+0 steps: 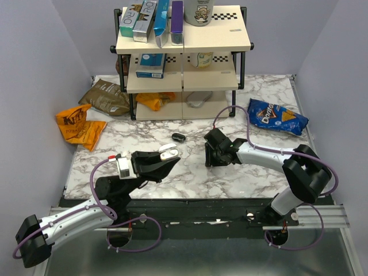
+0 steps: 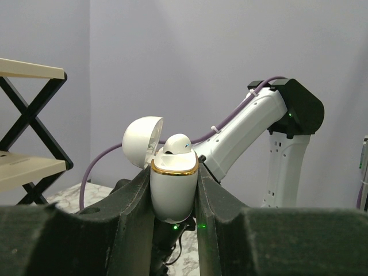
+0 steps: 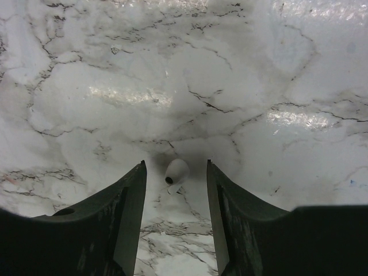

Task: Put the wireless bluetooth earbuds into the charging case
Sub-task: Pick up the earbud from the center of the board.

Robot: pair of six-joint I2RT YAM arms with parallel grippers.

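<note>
The loose bud [image 3: 176, 171] lay on the table [image 3: 287, 75] directly between the right fingers [image 3: 131, 213]. They stood open on either side of it, and each showed a gap of bare marble to the bud. It was small, white and rounded. Its dark nozzle hole faced down and slightly left in the right wrist view, toward the wrist, and its rounder end pointed away. Its long axis therefore ran roughly along the fingers' reach, tilted a little, and the closing line crossed its narrow width. That suited a pinch. The bud sat level with the fingertips rather than deep between them, so a slightly lower or further reach would probably have given a surer hold before closing.

The case [image 2: 174, 190] was off the table, clamped upright between the closed left fingers [image 2: 129, 207]. It was white and egg-shaped with a gold rim. Its lid [image 2: 142, 142] was hinged open, up and to the left in that wrist's view. One bud [image 2: 177, 144] already sat in it, its white top rising above the rim.

In the top view the case [image 1: 168, 151] was held to the left of the right arm's hand, near it but apart. The right arm was plainly the nearer one to the loose bud. Once gripped, the bud would have to go up and leftward to the free socket.
</note>
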